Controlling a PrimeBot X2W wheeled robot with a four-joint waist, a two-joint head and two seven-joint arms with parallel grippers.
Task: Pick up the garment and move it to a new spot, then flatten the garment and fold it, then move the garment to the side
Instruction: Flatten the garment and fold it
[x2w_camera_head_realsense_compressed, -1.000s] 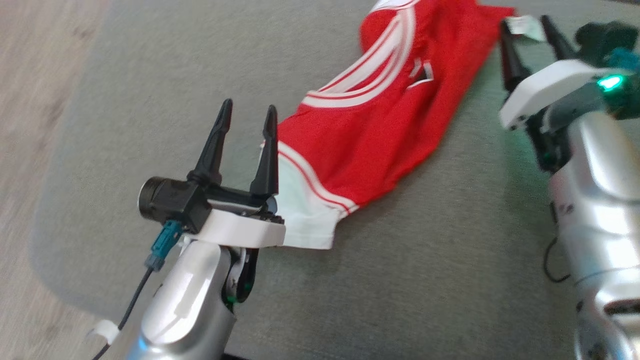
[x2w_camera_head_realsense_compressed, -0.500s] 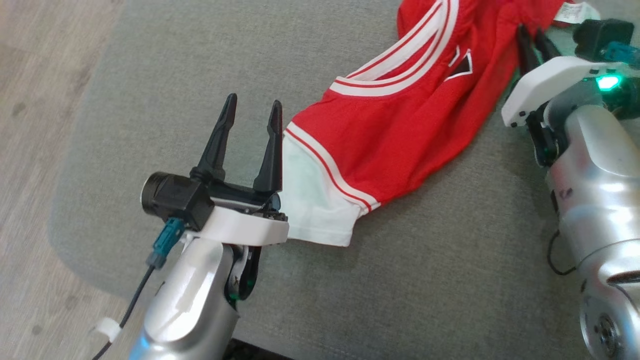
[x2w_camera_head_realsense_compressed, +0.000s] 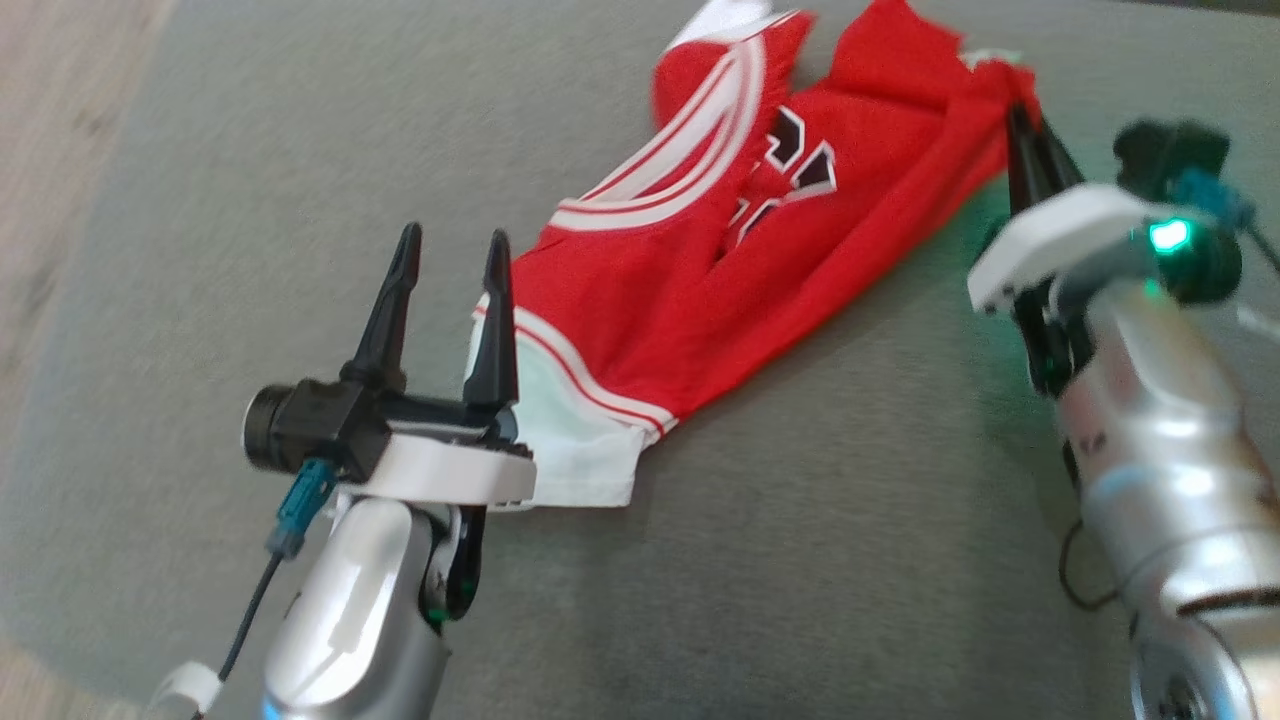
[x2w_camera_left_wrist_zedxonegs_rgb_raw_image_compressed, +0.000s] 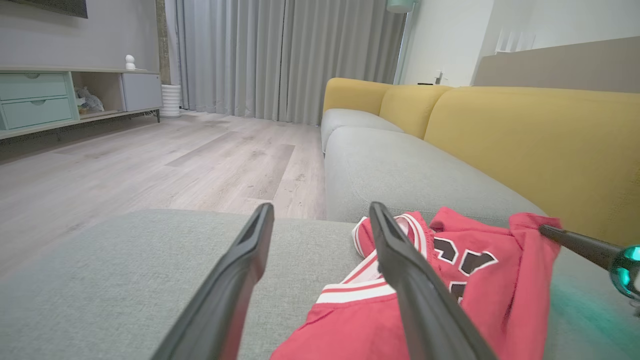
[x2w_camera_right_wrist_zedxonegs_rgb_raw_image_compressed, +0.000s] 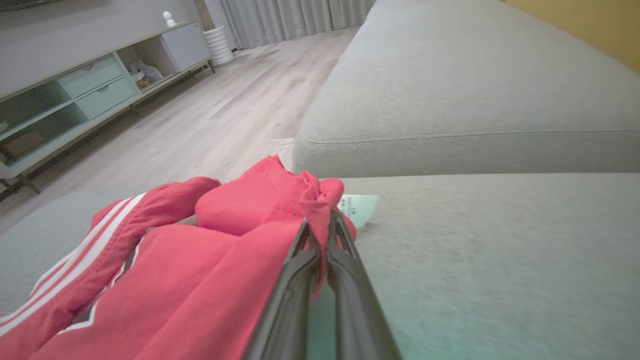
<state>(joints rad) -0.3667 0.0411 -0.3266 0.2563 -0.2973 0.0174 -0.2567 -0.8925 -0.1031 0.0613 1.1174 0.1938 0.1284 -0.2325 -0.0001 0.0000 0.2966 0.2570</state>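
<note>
1. Head view: the red white-striped basketball jersey (x2w_camera_head_realsense_compressed: 720, 270) lies diagonally on the grey fabric sofa cushion (x2w_camera_head_realsense_compressed: 850, 550). The right gripper (x2w_camera_head_realsense_compressed: 1020, 118) clamps the jersey's far corner, and the left gripper (x2w_camera_head_realsense_compressed: 452, 236) gapes empty just beside its near hem.
2. Left wrist view: the jersey (x2w_camera_left_wrist_zedxonegs_rgb_raw_image_compressed: 480, 280) lies to the right of the left gripper (x2w_camera_left_wrist_zedxonegs_rgb_raw_image_compressed: 321, 207), with bare cushion left of the jersey.
3. Right wrist view: the right gripper (x2w_camera_right_wrist_zedxonegs_rgb_raw_image_compressed: 320, 220) pinches bunched jersey fabric, with open cushion beyond the jersey.

red jersey (x2w_camera_head_realsense_compressed: 690, 300) on grey cushion (x2w_camera_head_realsense_compressed: 820, 560), right pincer (x2w_camera_head_realsense_compressed: 1019, 108) clamping its corner, left pincer (x2w_camera_head_realsense_compressed: 452, 236) spread
</note>
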